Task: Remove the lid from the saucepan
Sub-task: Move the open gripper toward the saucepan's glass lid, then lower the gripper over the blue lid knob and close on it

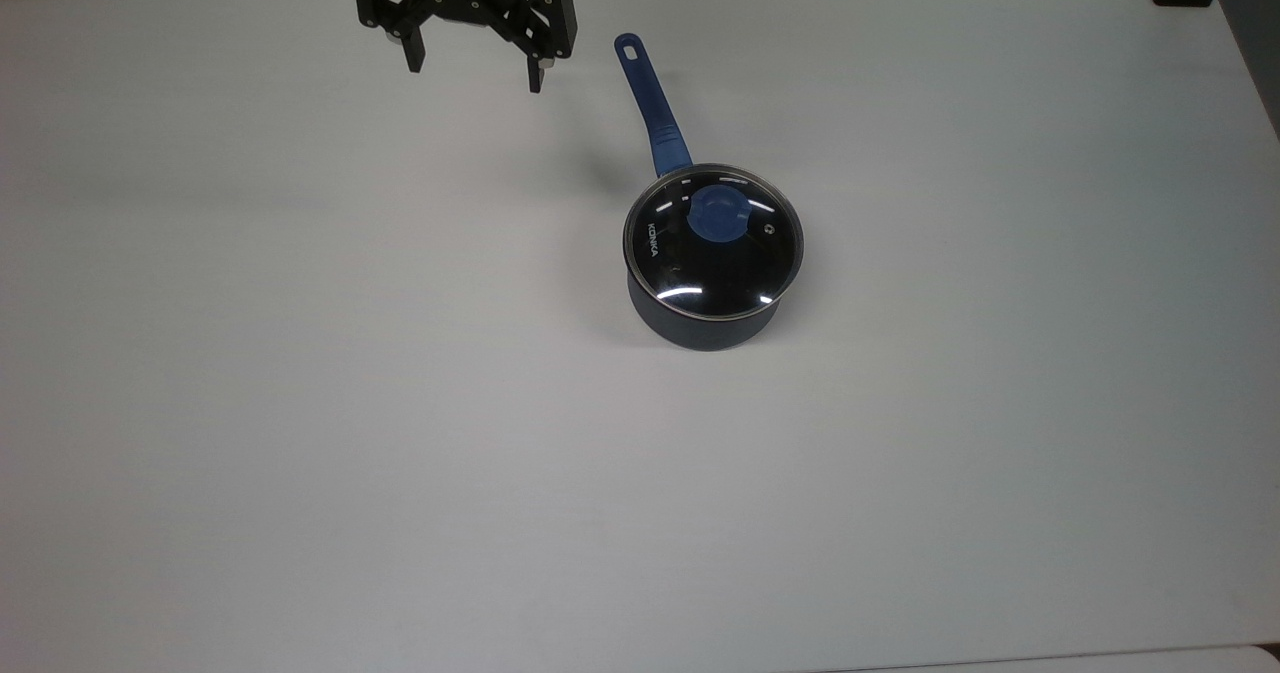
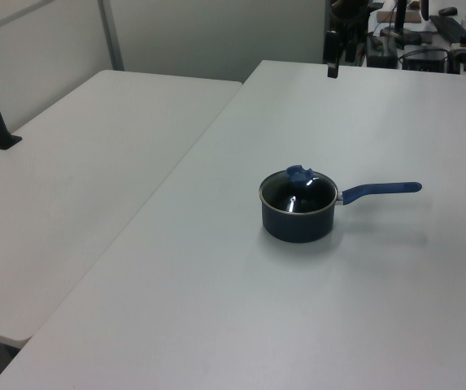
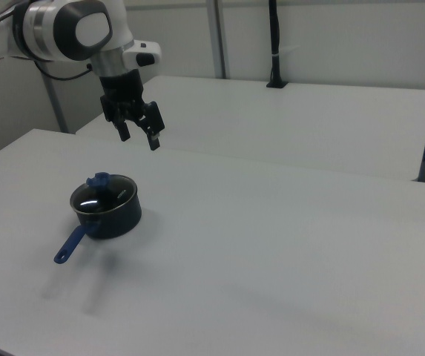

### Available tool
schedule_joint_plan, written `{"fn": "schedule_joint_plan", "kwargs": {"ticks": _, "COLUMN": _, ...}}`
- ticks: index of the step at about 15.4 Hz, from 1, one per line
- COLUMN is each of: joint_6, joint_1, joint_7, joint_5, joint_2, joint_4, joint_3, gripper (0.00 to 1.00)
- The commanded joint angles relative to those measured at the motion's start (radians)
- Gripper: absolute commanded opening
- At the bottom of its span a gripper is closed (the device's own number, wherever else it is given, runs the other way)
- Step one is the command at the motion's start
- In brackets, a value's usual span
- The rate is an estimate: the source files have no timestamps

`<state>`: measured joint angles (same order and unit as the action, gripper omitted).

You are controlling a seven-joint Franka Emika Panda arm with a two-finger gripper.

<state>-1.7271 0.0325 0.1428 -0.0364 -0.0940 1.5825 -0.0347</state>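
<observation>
White laminate makes up the table [image 1: 300, 403], matte and flat, with a second table of the same finish butted against it on the left view's left. You have nothing done yet on this task: judging by how things lie, the whole reach, grasp and lift are still ahead of you.

Next in size, the saucepan [image 1: 700, 325] is a small round pan with dark navy walls, standing upright right of centre in the top view. Its long straight blue handle [image 1: 650, 108] has a hole at the end and points toward the far edge.

Clear glass with a thin metal rim, the lid [image 1: 700, 263] sits flat and fully seated on the pan, as wide as the pan itself, catching bright glints. White "KONKA" lettering runs near its left edge in the top view.

Your gripper [image 1: 473, 71] hangs above the far edge, well apart from the pan, black fingers spread wide and empty.

Smallest is the blue knob [image 1: 718, 215], rounded, likely your grasp point.
</observation>
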Motion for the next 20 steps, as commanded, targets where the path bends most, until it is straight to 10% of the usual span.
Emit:
{"fn": "schedule_joint_plan", "kwargs": {"ticks": 1, "joint_6": 0.02, "joint_1": 0.018, "joint_7": 0.015, "joint_5": 0.02, "joint_2": -0.006, "joint_4": 0.001, "joint_3": 0.009, "gripper": 1.0}}
{"fn": "schedule_joint_plan", "kwargs": {"ticks": 10, "joint_6": -0.127, "joint_1": 0.245, "joint_7": 0.251, "joint_5": 0.052, "joint_2": -0.15, "joint_4": 0.013, "joint_3": 0.007, "gripper": 1.0}}
{"fn": "schedule_joint_plan", "kwargs": {"ticks": 20, "joint_6": -0.244, "joint_1": 0.293, "joint_7": 0.36, "joint_5": 0.049, "joint_2": -0.256, "joint_4": 0.036, "joint_3": 0.007, "gripper": 1.0}}
